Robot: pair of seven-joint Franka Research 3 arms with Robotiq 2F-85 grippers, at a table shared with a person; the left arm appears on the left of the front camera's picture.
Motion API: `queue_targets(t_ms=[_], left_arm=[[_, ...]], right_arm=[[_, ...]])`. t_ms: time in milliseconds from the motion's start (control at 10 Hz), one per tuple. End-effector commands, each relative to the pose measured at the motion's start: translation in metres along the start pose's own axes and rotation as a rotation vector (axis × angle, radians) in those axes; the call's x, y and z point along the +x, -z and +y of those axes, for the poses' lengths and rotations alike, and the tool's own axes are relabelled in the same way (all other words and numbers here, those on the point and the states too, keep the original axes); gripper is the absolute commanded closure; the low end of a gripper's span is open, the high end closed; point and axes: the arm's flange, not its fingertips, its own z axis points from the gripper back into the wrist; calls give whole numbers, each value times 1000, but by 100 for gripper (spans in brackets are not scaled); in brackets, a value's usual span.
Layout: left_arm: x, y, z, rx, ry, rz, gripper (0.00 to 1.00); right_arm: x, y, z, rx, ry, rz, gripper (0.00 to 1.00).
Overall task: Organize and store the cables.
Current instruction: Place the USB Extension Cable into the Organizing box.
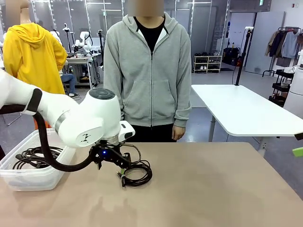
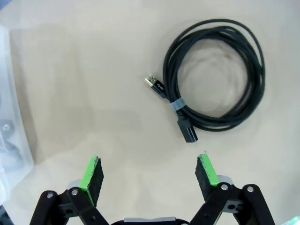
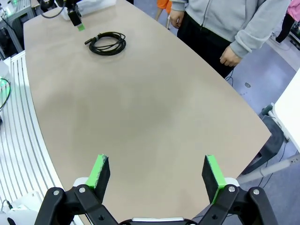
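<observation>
**Left gripper poised over last loose cable; right arm idle**

Front view: the left gripper [image 1: 112, 158] hangs low over the table [image 1: 213, 189], just beside a coiled cable [image 1: 136, 172]. Other cables [image 1: 35, 157] already lie in the clear bin [image 1: 28, 177], the likely destination. A person [image 1: 149, 71] stands at the far side, hands down.

Left wrist view: fingers [image 2: 92, 174] spread wide, empty. The coil [image 2: 213, 75] lies ahead of the fingertips and off toward one side, not between them; realignment seems needed.

Right wrist view: right gripper [image 3: 157, 173] spread wide, empty, well apart from the coil [image 3: 108, 43], evidently kept clear.

A clear plastic bin [image 1: 28, 177] sits on the tan table [image 1: 213, 189].
</observation>
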Motion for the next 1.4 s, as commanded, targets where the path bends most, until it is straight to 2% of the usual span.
queue_targets(t_ms=[0, 300, 1300], left_arm=[[25, 15, -23, 12, -93, 45, 0], [40, 37, -33, 27, -208, 90, 0], [48, 77, -27, -26, -302, 98, 0]], right_arm=[[0, 0, -3, 6, -18, -14, 0], [0, 0, -3, 6, -18, -14, 0], [0, 0, -3, 6, -18, -14, 0]])
